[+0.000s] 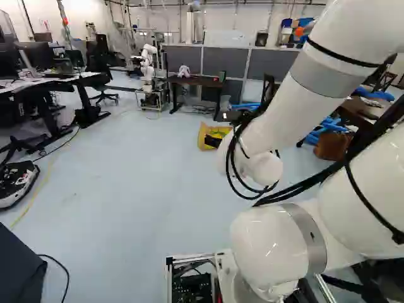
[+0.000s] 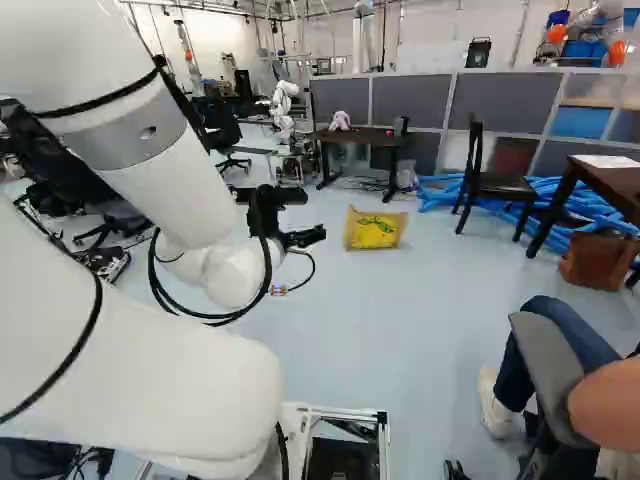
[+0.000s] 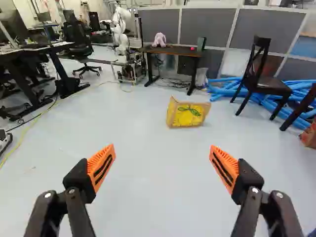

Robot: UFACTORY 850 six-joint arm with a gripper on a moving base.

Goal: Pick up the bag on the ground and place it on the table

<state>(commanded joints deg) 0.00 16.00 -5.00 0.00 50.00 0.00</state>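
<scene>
The end effector (image 3: 162, 150) is held open, its orange pads (image 3: 101, 167) set wide apart, with nothing gripped. The yellow bag (image 3: 187, 114) is seen on the floor (image 3: 123, 118), well ahead of the gap and offset slightly toward the chair (image 3: 264, 84). Its longer side is presented roughly crosswise, so a straight forward approach, lowered and slightly corrected sideways, seems to be called for. Beyond it, the dark tabletop (image 3: 170, 51) is judged the likely destination.

Base views behind the arm (image 2: 178, 188), wrist view nearer — all forward, floor (image 2: 370, 320) shared.
</scene>
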